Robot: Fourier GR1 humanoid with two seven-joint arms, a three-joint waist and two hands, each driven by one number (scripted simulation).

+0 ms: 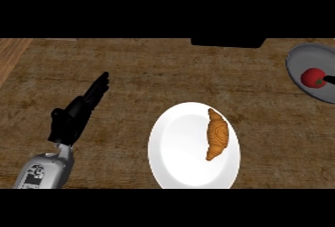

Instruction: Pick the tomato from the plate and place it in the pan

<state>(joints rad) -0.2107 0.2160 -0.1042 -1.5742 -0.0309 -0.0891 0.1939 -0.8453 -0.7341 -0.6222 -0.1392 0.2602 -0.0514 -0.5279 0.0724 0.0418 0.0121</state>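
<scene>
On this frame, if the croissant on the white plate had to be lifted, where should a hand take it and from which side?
Grip the croissant across its thick middle, coming from above. It lies flat on the white plate, long axis running up and down the view with tapered tips, so fingers and thumb should close on its left and right flanks. The open left hand is nearest.
</scene>
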